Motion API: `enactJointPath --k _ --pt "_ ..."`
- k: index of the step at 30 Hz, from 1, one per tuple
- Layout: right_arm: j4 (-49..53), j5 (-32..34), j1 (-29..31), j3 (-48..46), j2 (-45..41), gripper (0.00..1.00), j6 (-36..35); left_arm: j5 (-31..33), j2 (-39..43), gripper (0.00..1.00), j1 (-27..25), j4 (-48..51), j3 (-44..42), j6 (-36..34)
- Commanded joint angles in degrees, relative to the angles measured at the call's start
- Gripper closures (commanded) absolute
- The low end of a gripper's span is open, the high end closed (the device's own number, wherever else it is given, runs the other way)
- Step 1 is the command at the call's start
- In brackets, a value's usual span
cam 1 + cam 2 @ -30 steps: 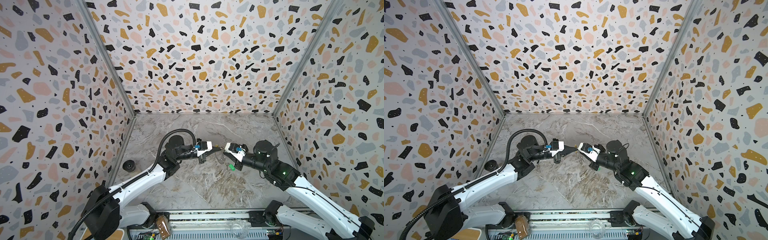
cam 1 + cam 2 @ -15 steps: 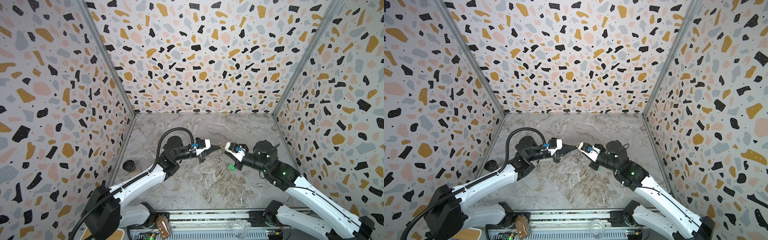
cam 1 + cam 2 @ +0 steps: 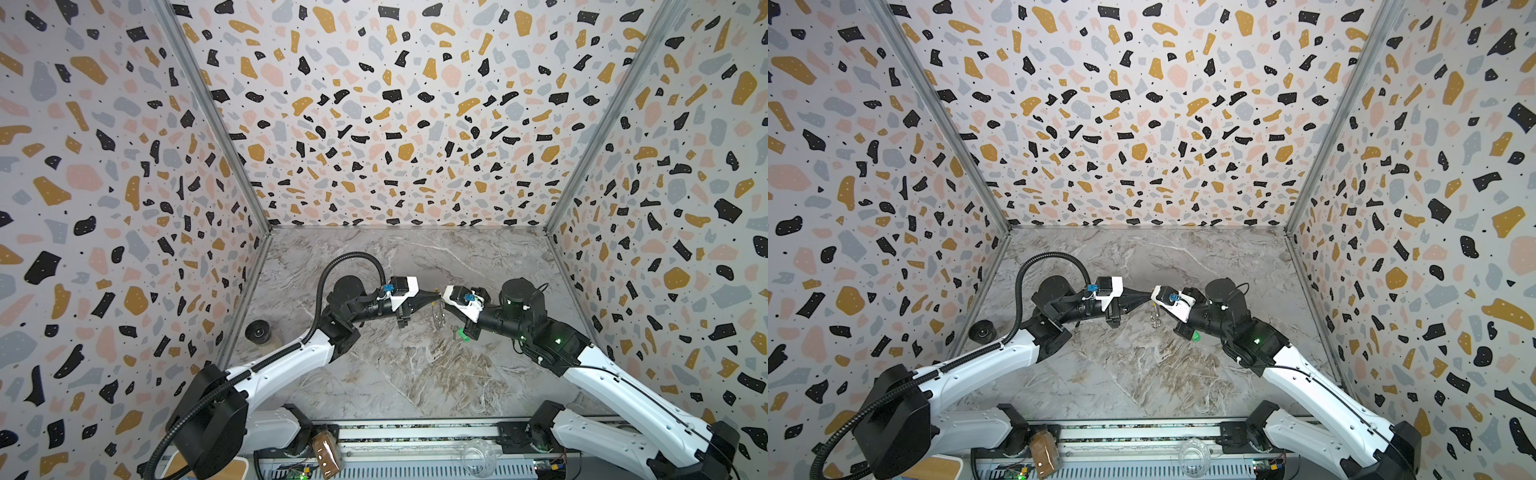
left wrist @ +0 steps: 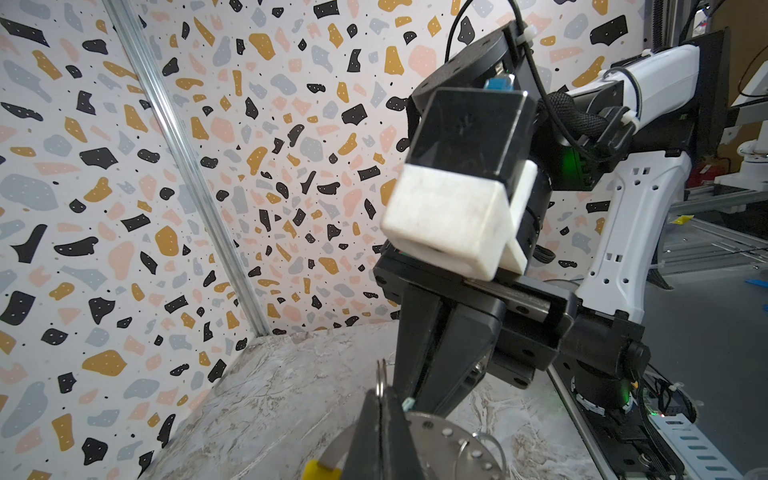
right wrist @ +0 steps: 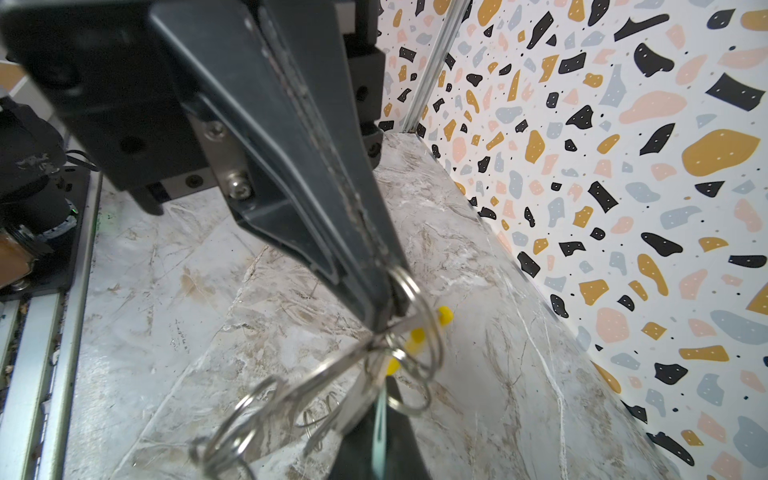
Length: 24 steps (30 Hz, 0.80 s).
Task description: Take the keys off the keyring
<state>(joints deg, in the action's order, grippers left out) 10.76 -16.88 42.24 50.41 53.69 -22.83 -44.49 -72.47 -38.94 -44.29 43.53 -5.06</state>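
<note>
Closer than a second ago, the left hand [image 3: 433, 295] now meets the right hand [image 5: 384, 309] tip to tip above the marbled table [image 3: 395, 374]. We see its fingers pressed together on the silvery key [image 5: 378, 415], still ringed; the right's pinch the large thin grey dotted metal keyring [image 4: 440, 430]. The green-tagged key [image 3: 462, 335] lies below, seemingly freed: one off, one left.

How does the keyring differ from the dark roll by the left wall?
The keyring is a thin silvery hoop; the dark roll is thick and black. The keyring is held up between the left hand and right hand; the dark roll lies on the table, untouched. Both are round.
</note>
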Motion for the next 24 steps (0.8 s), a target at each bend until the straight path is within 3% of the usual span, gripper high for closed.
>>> enactJointPath --k 1,5,9,14,24 --pt "4.3 0.9 0.2 1.0 -1.9 0.86 -1.6 -0.1 0.6 1.00 0.4 -7.7 0.6 0.7" --pt "10.2 1.4 0.0 2.4 -5.2 0.68 -2.6 -0.2 0.8 1.00 0.4 -5.1 1.1 -0.9" --pt "15.7 1.6 -0.6 4.1 -7.8 0.62 -3.0 -0.5 0.9 1.00 0.4 -3.9 1.5 -1.6" --pt "15.7 3.5 -0.8 7.0 -9.4 0.63 -3.0 -1.4 0.9 1.00 0.4 -2.2 1.9 -3.0" --pt "8.6 -5.6 -0.7 9.3 -3.5 0.74 -3.7 -4.5 1.5 1.00 0.4 0.6 2.3 -4.6"
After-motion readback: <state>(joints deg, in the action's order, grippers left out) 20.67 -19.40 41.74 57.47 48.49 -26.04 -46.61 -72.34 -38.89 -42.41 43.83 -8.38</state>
